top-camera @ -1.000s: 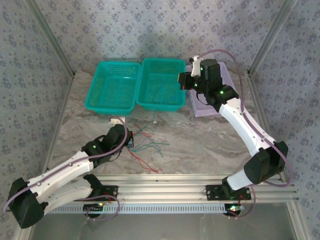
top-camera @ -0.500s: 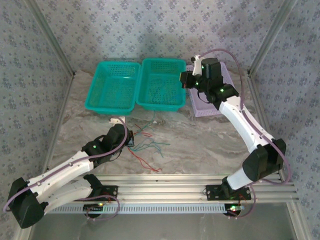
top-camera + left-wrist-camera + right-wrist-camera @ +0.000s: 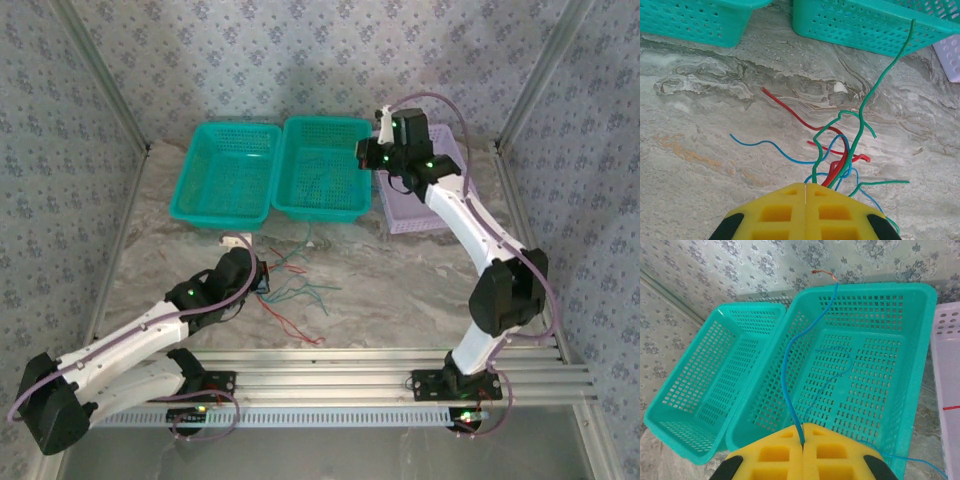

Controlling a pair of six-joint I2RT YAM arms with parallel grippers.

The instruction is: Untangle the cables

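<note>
The left gripper (image 3: pixel 262 281) sits low over the marble table (image 3: pixel 420 285), its yellow pads (image 3: pixel 775 212) pressed flat together with no gap. The loose cables (image 3: pixel 837 167), red, blue and green, lie tangled on the table just ahead of it, in front of the teal baskets. They bunch together and run under the front edge of the right-hand pad, off the seam, so I cannot tell whether any strand is actually pinched. One green cable (image 3: pixel 863 106) rises out of the bunch towards the middle teal basket (image 3: pixel 325 122).

The right gripper (image 3: pixel 362 158) hangs above that basket's right edge, beside the lilac basket (image 3: pixel 420 222). Its pads are closed on a blue cable (image 3: pixel 784 371), which climbs from the seam in a curve over the basket and ends in a bare coppery tip. The left teal basket (image 3: pixel 235 127) touches the middle one
</note>
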